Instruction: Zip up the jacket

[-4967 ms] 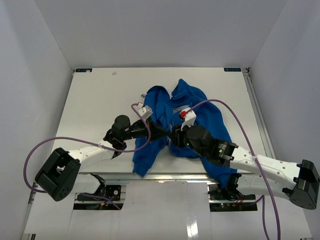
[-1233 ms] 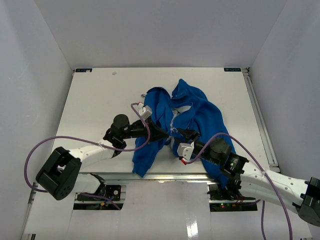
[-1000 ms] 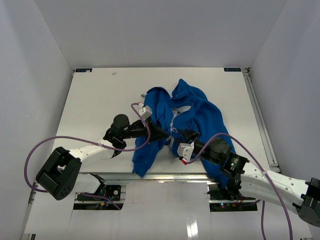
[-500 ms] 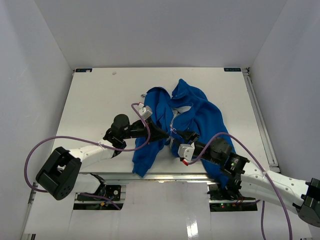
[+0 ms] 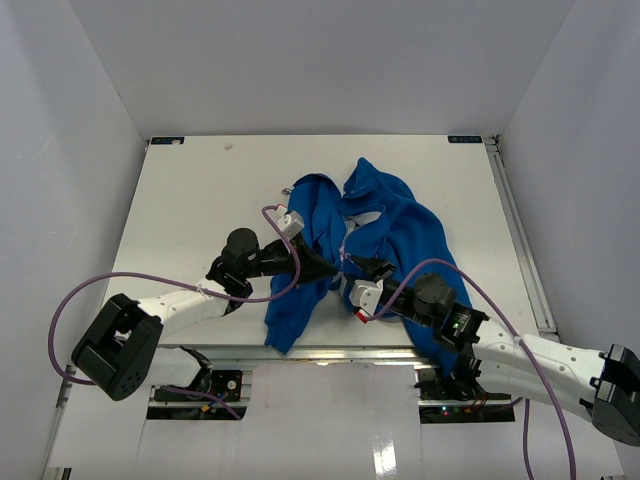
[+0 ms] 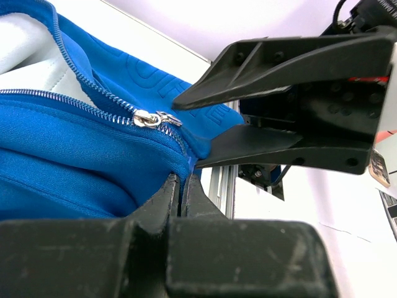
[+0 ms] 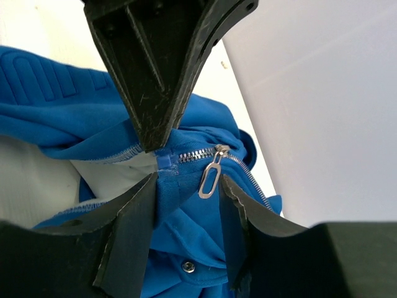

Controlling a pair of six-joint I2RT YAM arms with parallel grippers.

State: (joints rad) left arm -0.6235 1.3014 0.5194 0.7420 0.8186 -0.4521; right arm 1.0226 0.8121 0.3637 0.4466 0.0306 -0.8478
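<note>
The blue jacket [image 5: 400,225] lies crumpled on the table's middle, its white lining [image 7: 37,180] showing. My left gripper [image 5: 330,268] is shut on the jacket's bottom edge by the zipper's foot [image 6: 180,181]. My right gripper [image 5: 358,268] faces it, open. In the right wrist view the silver zipper pull [image 7: 211,175] hangs between my right fingers [image 7: 133,217], close to the right one, and neither finger is pressed on it. The slider [image 6: 149,118] sits low on the zipper, and above it the teeth [image 6: 62,102] part. The left fingers [image 7: 155,68] pinch the fabric just below the slider.
The white table [image 5: 200,190] has walls on three sides. A sleeve [image 5: 290,315] trails toward the near rail [image 5: 330,352]. Purple cables [image 5: 150,282] loop off both arms. A metal snap [image 7: 184,266] shows on the fabric under the right gripper.
The right arm has swung a little toward the near side, its gripper still over the jacket. Over the last second its gripper edged left toward the left gripper. The left arm stayed put.
</note>
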